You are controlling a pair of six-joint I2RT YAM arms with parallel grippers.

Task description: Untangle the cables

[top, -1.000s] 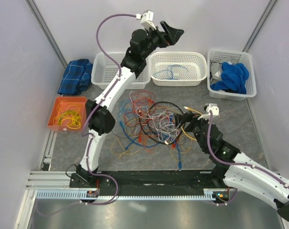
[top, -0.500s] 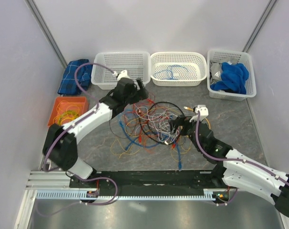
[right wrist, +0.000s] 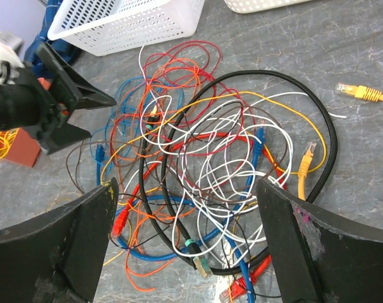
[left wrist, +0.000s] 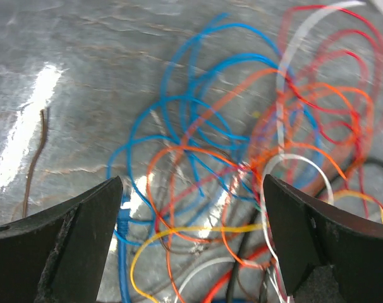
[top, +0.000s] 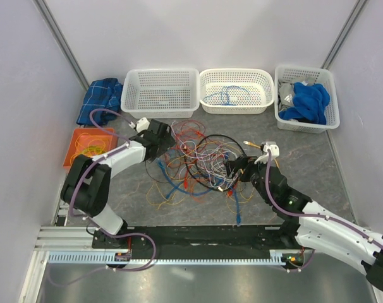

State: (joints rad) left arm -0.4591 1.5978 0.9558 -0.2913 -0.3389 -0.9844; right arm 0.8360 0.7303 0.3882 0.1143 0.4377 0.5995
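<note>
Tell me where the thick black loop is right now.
In the top view, the black loop lies mid-table around the right part of the wire tangle, just ahead of the open right hand and in front of the middle basket.

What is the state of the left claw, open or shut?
Open. In the left wrist view the left claw has its fingers wide apart over the cables, gripping nothing.
</note>
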